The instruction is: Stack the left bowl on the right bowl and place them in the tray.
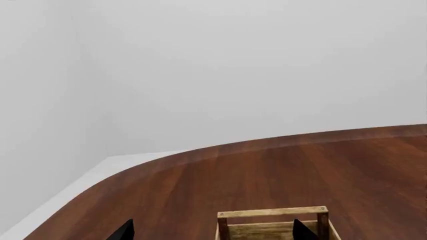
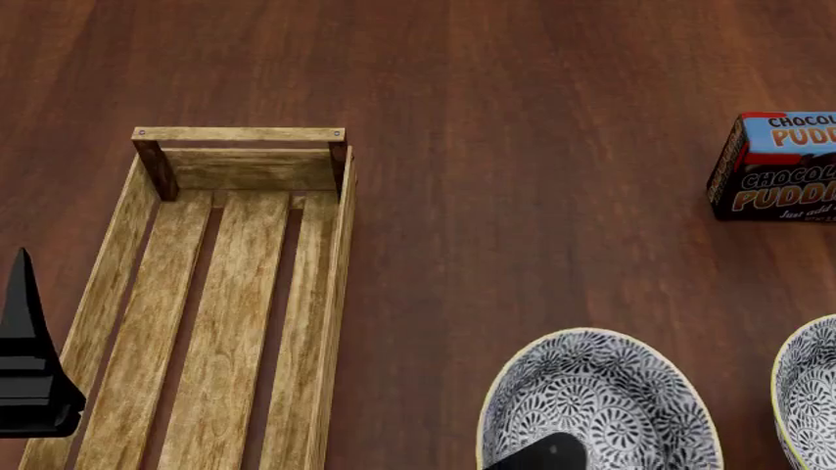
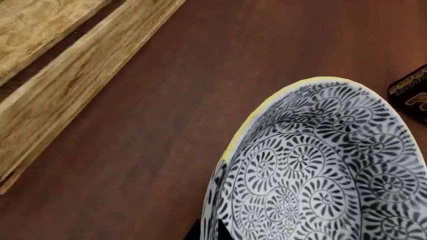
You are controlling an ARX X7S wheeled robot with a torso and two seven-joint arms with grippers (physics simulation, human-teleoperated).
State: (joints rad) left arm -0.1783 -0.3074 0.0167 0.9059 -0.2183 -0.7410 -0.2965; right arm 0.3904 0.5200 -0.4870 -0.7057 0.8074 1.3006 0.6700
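The dark wooden counter [image 2: 523,147] is carrying everything, and its curved far edge is showing in the left wrist view. The tray [image 2: 222,294], a long light-wood crate with a slatted bottom, is lying on the left and running from near to far; nothing is sitting in it. The left bowl [image 2: 601,401], patterned in black and white swirls with a yellow rim, is sitting on the counter to the right of the tray and apart from it. The right bowl [image 2: 810,392] is just beside it, cut by the right edge of the head view. A blue chocolate pudding box [image 2: 777,166] is standing far right.

The right hand [image 2: 542,455] is sitting at the near rim of the left bowl; whether it is gripping that rim I cannot tell. The left hand [image 1: 210,230] is hovering wide open by the tray's near left side, holding nothing.

The stacking step appears to be just starting: the bowls are lying side by side. The next move is calling for a firm pinch on the left bowl's rim, a lift clear of the counter, then a shift right over the other bowl.
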